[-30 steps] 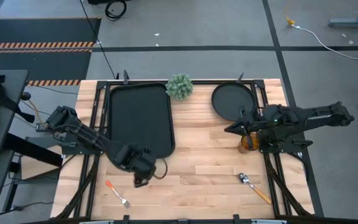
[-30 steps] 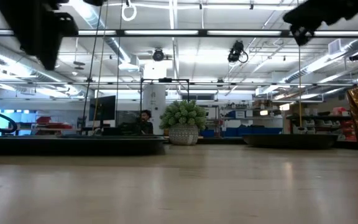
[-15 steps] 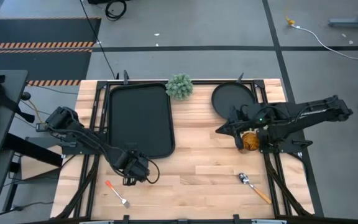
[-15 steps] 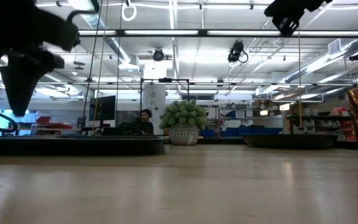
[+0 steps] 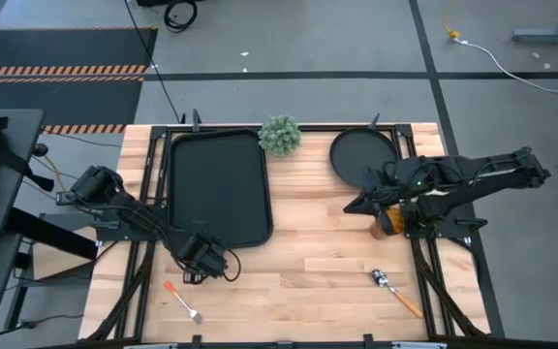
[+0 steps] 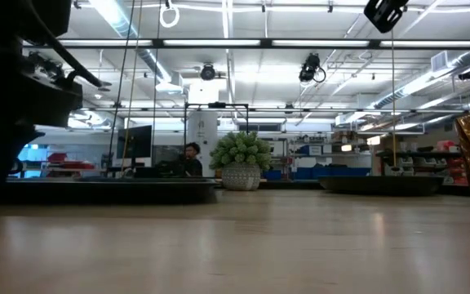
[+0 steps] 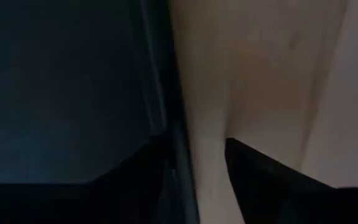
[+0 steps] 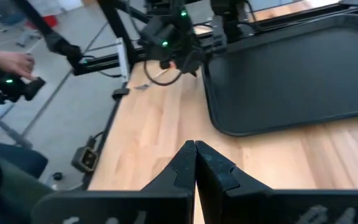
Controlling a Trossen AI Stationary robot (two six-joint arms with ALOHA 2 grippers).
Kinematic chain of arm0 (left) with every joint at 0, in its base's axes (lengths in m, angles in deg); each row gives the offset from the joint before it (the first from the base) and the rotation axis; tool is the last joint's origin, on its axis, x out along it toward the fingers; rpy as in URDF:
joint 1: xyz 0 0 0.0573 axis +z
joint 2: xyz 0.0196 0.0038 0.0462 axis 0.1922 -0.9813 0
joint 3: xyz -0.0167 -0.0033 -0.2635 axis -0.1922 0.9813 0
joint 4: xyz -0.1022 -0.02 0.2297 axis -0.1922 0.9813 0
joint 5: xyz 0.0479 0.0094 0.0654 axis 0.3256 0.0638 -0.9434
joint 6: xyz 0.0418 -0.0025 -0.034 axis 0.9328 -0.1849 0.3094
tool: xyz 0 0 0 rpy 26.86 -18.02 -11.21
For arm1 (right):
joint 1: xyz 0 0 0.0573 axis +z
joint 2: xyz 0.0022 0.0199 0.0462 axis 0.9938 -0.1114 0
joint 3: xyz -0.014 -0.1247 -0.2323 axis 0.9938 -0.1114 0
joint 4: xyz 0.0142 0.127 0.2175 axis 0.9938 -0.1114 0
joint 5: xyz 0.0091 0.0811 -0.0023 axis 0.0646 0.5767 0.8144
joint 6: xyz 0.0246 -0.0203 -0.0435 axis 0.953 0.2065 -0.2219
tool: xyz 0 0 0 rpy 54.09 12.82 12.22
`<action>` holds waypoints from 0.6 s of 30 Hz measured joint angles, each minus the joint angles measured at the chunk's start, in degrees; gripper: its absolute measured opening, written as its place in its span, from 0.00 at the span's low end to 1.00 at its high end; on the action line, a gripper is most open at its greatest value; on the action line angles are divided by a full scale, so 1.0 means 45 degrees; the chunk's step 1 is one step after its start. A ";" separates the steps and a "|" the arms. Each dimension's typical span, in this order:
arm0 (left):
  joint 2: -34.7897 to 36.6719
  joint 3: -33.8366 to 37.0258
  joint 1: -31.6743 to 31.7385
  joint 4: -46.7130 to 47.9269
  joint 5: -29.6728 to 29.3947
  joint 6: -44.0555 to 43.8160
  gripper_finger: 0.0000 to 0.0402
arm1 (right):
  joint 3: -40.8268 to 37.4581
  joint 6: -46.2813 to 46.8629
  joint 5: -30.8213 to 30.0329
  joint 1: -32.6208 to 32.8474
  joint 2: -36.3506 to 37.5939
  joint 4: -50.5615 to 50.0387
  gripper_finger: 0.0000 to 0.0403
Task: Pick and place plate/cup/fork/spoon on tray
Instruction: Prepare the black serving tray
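- The left claw [image 5: 201, 260] hangs low at the tray's [image 5: 216, 189] 6 o'clock corner, fingers parted and grasping nothing, closing on the tray's rim.
- The right claw [image 5: 352, 206] hovers clenched and empty between the plate [image 5: 356, 155] and the cup [image 5: 384, 223].
- The spoon [image 5: 395, 291] lies on the surface [image 5: 318, 271] at 5 o'clock.
- The plant [image 5: 280, 135] stands just beside the tray, between it and the plate.
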 joint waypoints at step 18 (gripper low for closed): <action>-0.0327 -0.4733 0.1555 -0.0911 0.0333 -0.6680 0.15 | 0.0000 0.2302 0.0121 -0.0614 0.1281 -0.0257 0.04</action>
